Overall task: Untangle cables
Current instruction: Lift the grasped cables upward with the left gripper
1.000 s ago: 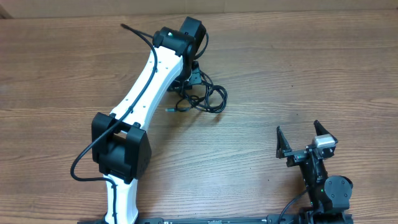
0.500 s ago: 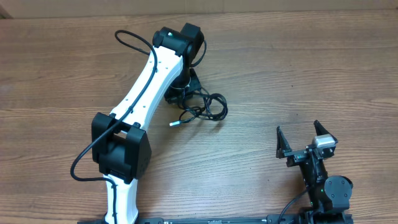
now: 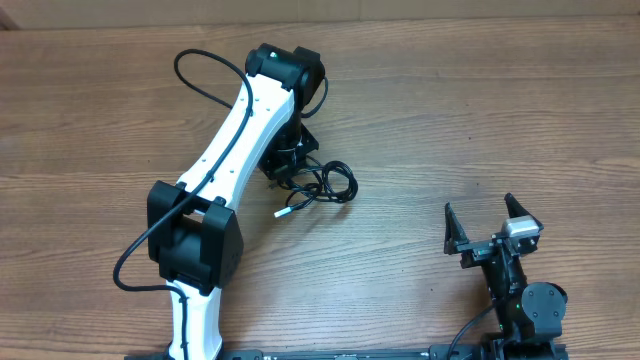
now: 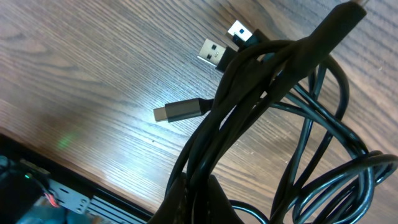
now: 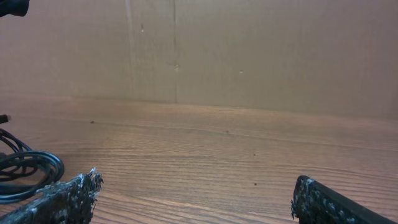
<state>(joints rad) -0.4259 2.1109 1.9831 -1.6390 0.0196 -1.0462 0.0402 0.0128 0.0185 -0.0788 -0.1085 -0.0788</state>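
Several cables (image 3: pixel 328 186) clamped in left tool (image 3: pixel 292 162), right tool (image 3: pixel 481 212) well apart

Overhead looks down at a slant; left wrist close over cables (image 4: pixel 267 78); right wrist low, sees same cables.

Above the table (image 3: pixel 480 110), cables (image 3: pixel 328 186) hang from the left pincer (image 3: pixel 288 158), right pincer (image 3: pixel 489 224) well apart to their right.

Cables (image 3: pixel 322 186) black; plug tips (image 4: pixel 180 111) silver-grey. Table (image 3: pixel 480 120) brown, streaky wood grain. Left arm (image 3: pixel 235 140) white, joints black. Right gripper (image 3: pixel 479 205) black, 4 o'clock. Backdrop (image 5: pixel 249 50) tan cardboard.
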